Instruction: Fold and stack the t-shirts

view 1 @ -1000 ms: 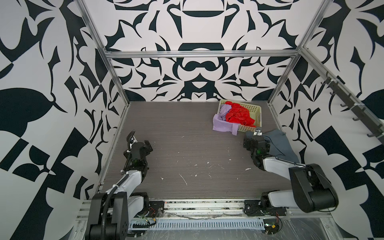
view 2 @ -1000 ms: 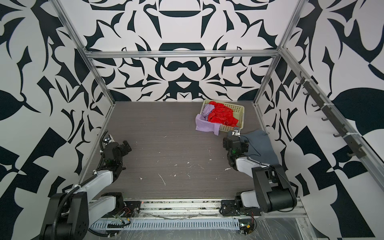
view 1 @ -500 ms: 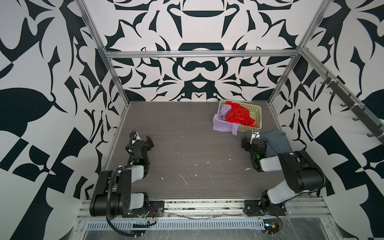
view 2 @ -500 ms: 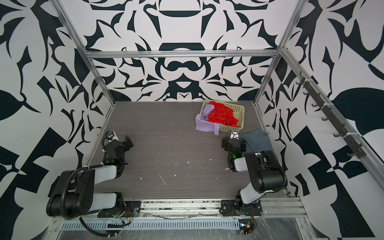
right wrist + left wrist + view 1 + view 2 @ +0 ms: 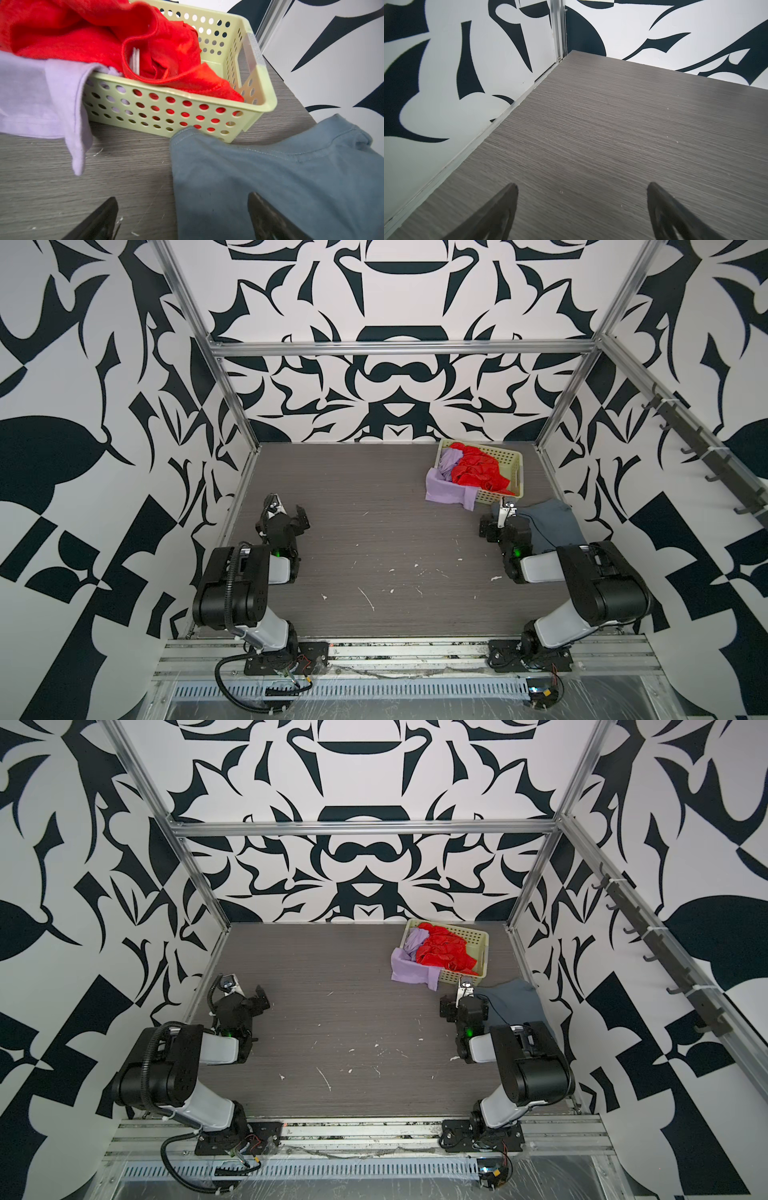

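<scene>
The grey wood-grain table (image 5: 374,510) carries everything at its far right. Largest is the slate blue-grey t-shirt (image 5: 552,522), spread flat against the right wall just near of the cream perforated basket (image 5: 513,460), partly hidden under the right arm. In the basket the red t-shirt (image 5: 476,470) lies bunched, and the lilac t-shirt (image 5: 444,491) spills over its left rim onto the table. The right gripper (image 5: 182,197) is spread wide and empty, straddling the blue-grey shirt's left edge: 1 finger over cloth, 1 over bare table, the edge running near to far. The left gripper (image 5: 582,184), also wide and empty, hangs over bare table well apart, so the right arm is likely the 1 to grasp.
</scene>
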Tool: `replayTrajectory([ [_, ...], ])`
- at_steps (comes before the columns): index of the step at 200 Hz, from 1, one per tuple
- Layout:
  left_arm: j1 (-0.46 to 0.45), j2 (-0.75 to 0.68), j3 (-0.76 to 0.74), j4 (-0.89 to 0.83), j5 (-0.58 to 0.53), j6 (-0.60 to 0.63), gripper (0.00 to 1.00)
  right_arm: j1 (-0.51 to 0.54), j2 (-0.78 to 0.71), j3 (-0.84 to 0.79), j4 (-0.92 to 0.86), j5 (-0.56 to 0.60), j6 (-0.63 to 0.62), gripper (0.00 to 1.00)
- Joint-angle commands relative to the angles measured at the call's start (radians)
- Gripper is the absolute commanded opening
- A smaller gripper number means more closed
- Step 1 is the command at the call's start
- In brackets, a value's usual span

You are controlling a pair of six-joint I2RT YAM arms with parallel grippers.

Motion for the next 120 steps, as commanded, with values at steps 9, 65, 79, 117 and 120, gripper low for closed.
replayTrajectory([
  [9,0.004,-0.009,0.003,-0.003,0.001,-0.007,0.99,-0.005,-0.015,0.019,0.016,-0.01,-0.007,1.0],
  [65,0.003,-0.009,0.007,-0.009,0.015,-0.001,0.99,-0.005,-0.014,0.018,0.019,-0.01,-0.007,1.0],
  [79,0.002,-0.008,0.007,-0.009,0.015,-0.001,0.99,-0.005,-0.013,0.019,0.019,-0.01,-0.007,1.0],
  [117,0.002,-0.011,0.004,-0.007,0.025,0.0,0.99,-0.005,-0.013,0.019,0.019,-0.01,-0.007,0.99],
  [120,0.003,-0.01,0.004,-0.006,0.036,0.001,0.99,-0.005,-0.013,0.019,0.021,-0.01,-0.006,1.0],
])
